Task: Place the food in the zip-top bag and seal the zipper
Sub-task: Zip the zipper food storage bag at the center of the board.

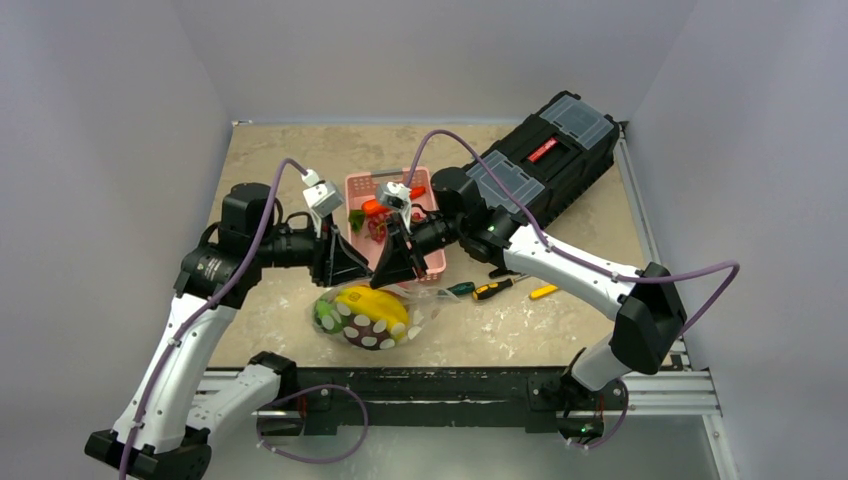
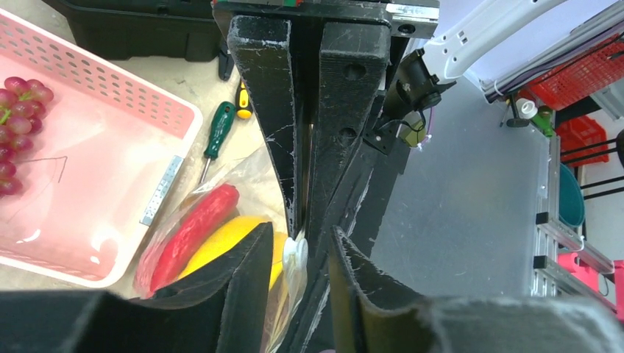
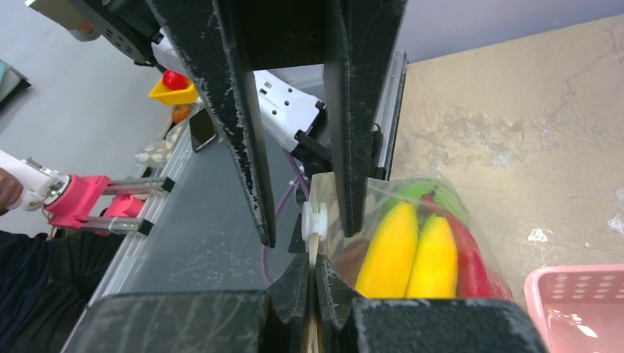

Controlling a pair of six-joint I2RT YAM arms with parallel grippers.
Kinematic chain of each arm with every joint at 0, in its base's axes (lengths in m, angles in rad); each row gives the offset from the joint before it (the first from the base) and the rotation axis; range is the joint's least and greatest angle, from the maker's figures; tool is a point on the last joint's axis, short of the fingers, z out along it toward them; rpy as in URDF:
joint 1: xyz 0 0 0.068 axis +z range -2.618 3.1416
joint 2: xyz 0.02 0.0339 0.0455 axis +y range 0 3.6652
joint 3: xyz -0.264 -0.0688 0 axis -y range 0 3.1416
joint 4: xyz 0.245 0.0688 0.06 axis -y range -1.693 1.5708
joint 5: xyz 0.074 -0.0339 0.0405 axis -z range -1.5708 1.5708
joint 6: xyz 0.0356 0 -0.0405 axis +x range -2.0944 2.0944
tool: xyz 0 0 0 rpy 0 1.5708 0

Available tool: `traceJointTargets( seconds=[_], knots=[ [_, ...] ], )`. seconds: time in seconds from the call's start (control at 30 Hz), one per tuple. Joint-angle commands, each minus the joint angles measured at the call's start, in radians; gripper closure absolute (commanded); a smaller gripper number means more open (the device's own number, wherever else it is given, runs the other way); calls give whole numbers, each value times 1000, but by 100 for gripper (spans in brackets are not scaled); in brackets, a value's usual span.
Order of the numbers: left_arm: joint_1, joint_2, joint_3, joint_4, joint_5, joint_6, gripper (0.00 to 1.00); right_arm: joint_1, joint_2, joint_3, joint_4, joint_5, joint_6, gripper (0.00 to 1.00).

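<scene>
The zip-top bag lies near the table's front edge, its white-spotted bottom toward me. It holds a yellow banana bunch, a red piece and a green piece. My right gripper is shut on the bag's mouth edge just beside the white slider of the zipper. My left gripper is open, its fingers standing either side of the slider. Both grippers meet above the bag in the top view, the left and the right. Dark-red grapes and a carrot lie in the pink basket.
The pink basket stands just behind the bag and also shows in the left wrist view. A black toolbox lies at the back right. Two screwdrivers lie right of the bag: one green-handled, one yellow-and-black-handled, with a small yellow thing beyond them.
</scene>
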State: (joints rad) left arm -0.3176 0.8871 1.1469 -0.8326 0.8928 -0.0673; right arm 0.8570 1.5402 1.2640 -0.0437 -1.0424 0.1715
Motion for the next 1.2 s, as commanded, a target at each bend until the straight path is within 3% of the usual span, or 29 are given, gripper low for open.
traceJointTargets(
  seconds=[0.0, 0.33, 0.6, 1.17],
  knots=[
    [-5, -10, 0, 0, 11, 11, 73, -1, -44, 9, 39, -16, -1, 100],
    [-5, -2, -1, -33, 26, 33, 75, -1, -50, 9, 38, 3, 0, 100],
    [-8, 2, -3, -7, 39, 19, 100, 2, -54, -6, 80, 40, 21, 100],
    [-54, 21, -16, -41, 21, 100, 98, 4, -68, -19, 188, 42, 93, 100]
  ],
)
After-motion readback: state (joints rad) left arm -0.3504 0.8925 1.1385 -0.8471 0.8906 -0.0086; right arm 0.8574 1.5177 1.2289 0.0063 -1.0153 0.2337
